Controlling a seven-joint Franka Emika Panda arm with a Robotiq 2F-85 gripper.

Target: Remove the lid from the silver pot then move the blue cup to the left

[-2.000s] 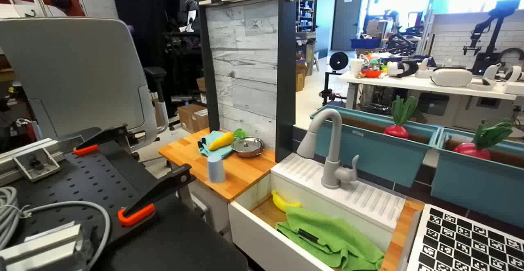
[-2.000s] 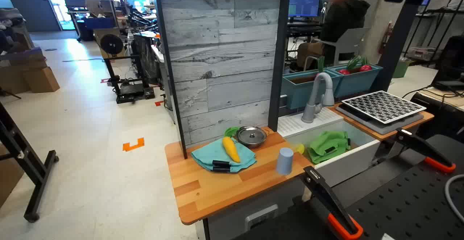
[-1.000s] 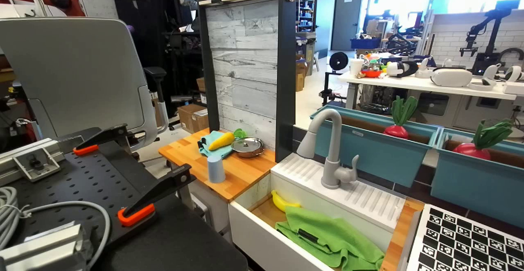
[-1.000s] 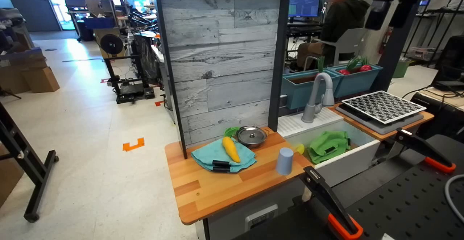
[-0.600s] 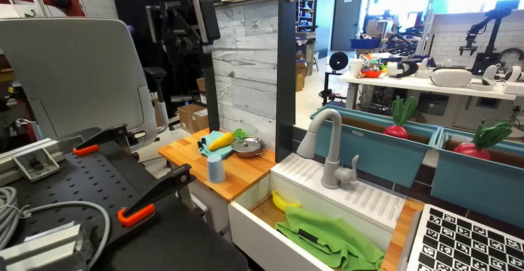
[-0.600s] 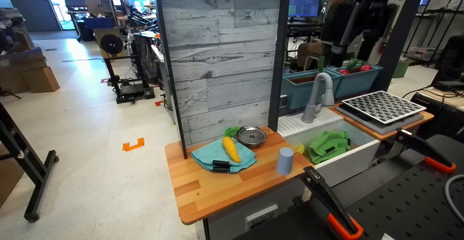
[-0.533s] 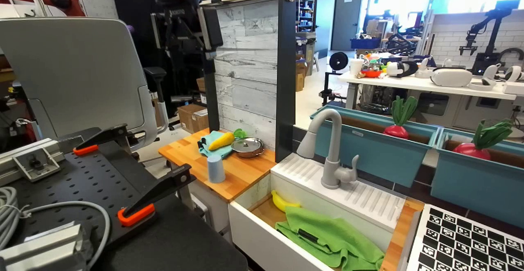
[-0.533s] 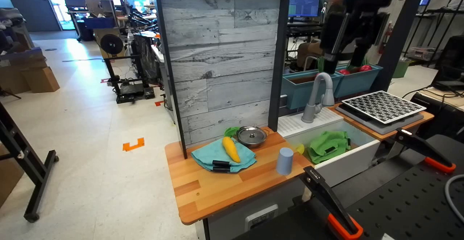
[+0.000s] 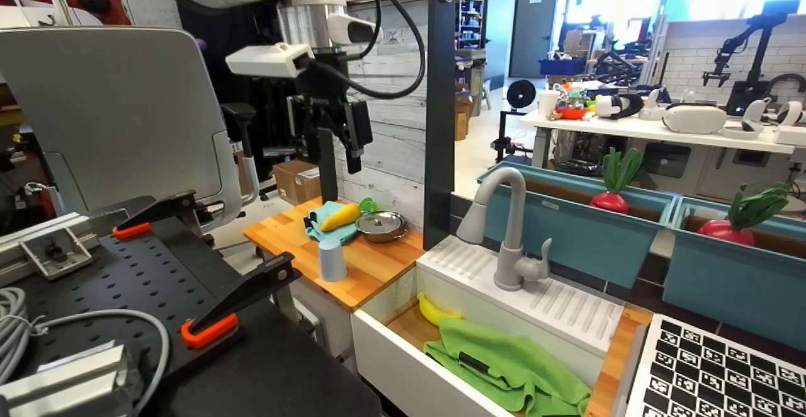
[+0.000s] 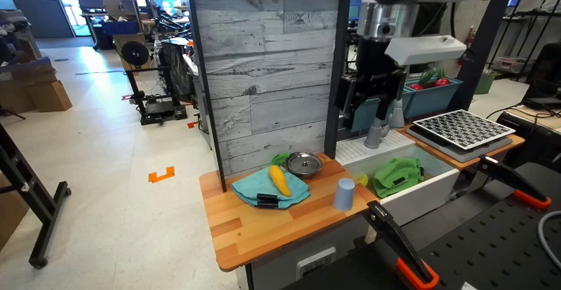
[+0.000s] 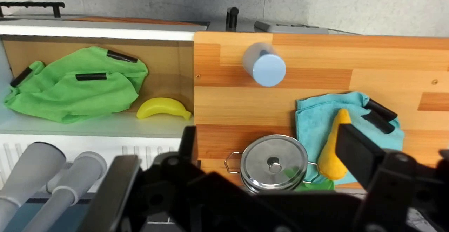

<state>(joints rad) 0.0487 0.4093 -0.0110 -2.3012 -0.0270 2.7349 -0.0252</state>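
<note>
The silver pot [image 11: 252, 186] stands on the wooden counter with its shiny lid [image 11: 273, 163] on, round knob up; the lid also shows in both exterior views [image 9: 381, 220] [image 10: 304, 164]. The blue cup [image 9: 332, 259] stands upside down near the counter's front edge; it also shows in an exterior view [image 10: 344, 195] and the wrist view [image 11: 266, 65]. My gripper [image 9: 334, 155] is open and empty, pointing down, well above the counter; it also shows in an exterior view [image 10: 366, 114]. In the wrist view its spread fingers [image 11: 266, 135] frame the pot lid, which is far below.
A yellow squash [image 11: 335, 155] lies on a folded teal cloth [image 11: 315, 116] beside the pot, with a green item [image 11: 317, 185] by it. The sink [image 9: 390, 360] holds a green towel [image 9: 504, 366] and a banana [image 9: 437, 310]. A grey faucet [image 9: 513, 234] and a wood-plank panel [image 10: 267, 71] rise nearby.
The arm and open gripper have come into view from above and moved down and closer over the counter. The pot, lid, cup and cloth have not moved.
</note>
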